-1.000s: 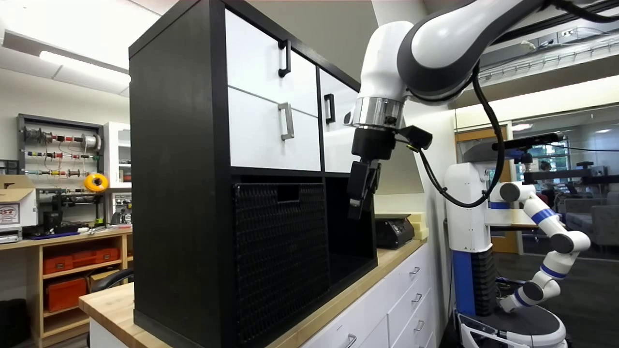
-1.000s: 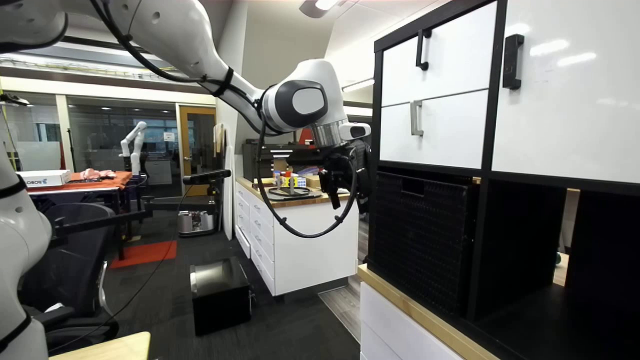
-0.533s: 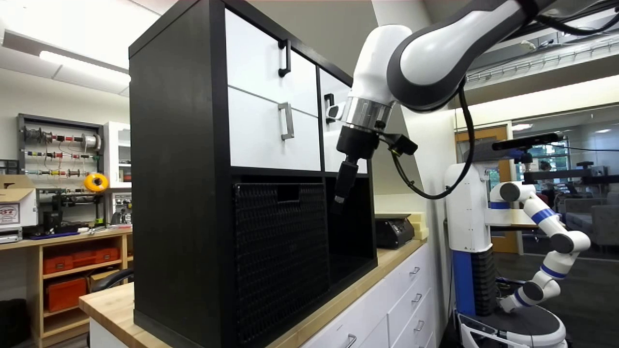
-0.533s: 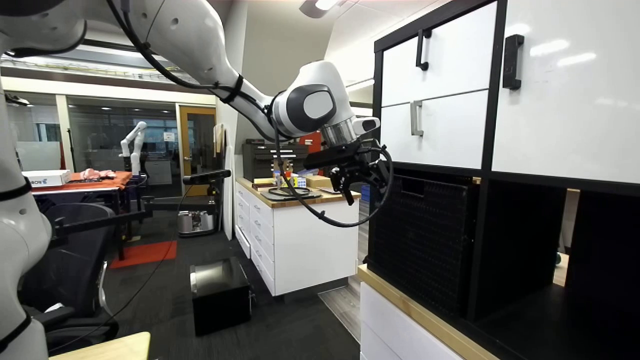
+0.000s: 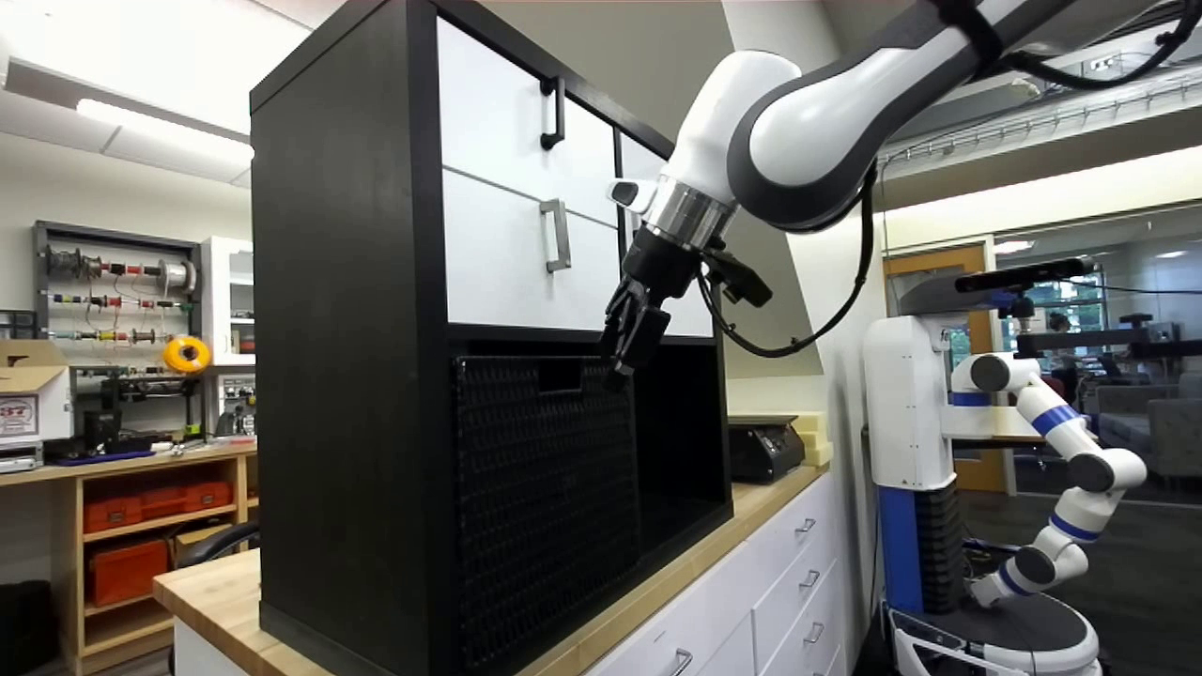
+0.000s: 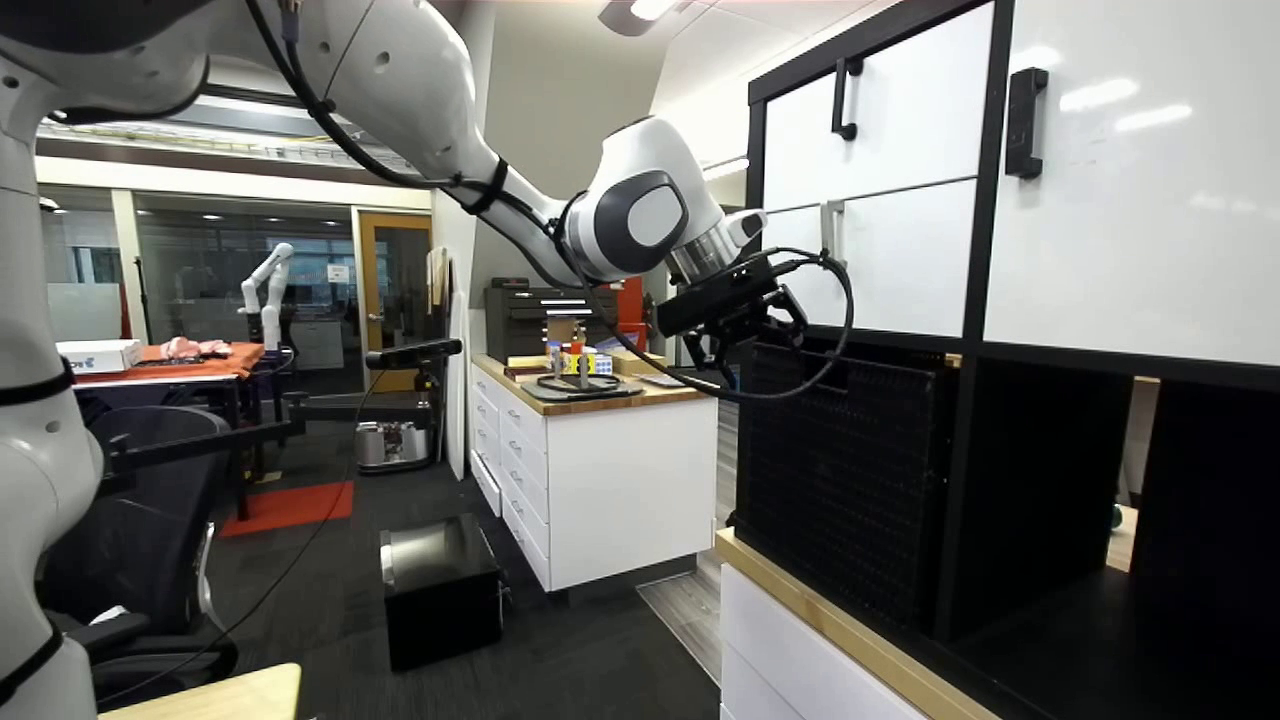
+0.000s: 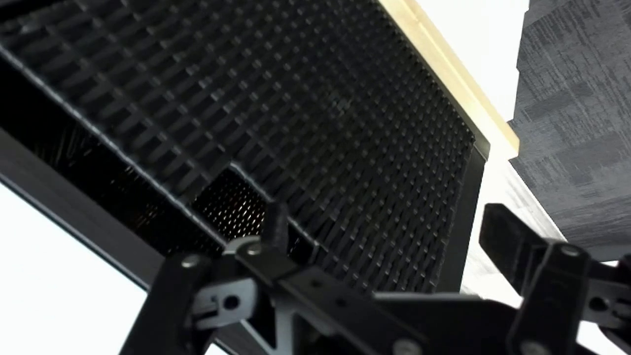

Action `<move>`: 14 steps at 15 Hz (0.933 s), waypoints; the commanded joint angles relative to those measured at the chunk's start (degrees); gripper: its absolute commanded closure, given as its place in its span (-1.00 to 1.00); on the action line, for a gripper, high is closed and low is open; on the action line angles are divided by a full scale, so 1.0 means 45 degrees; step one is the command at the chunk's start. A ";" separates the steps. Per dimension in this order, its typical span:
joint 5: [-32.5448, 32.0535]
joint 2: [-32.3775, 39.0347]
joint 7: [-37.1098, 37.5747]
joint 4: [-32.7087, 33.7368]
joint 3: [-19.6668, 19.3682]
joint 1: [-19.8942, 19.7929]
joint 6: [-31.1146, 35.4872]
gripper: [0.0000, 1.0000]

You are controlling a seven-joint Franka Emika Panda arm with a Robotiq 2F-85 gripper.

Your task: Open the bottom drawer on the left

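Note:
The black woven basket drawer (image 5: 545, 498) sits at the lower left of the dark cabinet, pushed in; it also shows in the other views (image 6: 840, 490) (image 7: 320, 108). Its cut-out handle hole (image 5: 560, 376) is near its top edge and appears beside one finger in the wrist view (image 7: 231, 204). Above it is a closed white lower drawer (image 5: 512, 258) with a silver handle (image 5: 556, 235). My gripper (image 5: 622, 361) is open and empty, tilted, in front of the basket's upper part. Its two fingers are wide apart in the wrist view (image 7: 387, 222). Contact with the basket cannot be told.
An upper white drawer with a black handle (image 5: 553, 113) is closed. An open dark cubby (image 5: 681, 432) lies beside the basket. The cabinet stands on a wooden counter (image 6: 850, 640). A loose cable loop (image 6: 845, 320) hangs from my wrist near the cabinet front.
My gripper has moved across the cabinet front from before the open cubby towards the basket's upper edge. The wrist has tilted and turned so the two fingers show apart. The drawers have not moved.

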 commanded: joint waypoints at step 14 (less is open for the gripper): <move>0.0264 0.0732 -0.7119 -0.0224 0.0336 -0.0171 0.3604 -1.00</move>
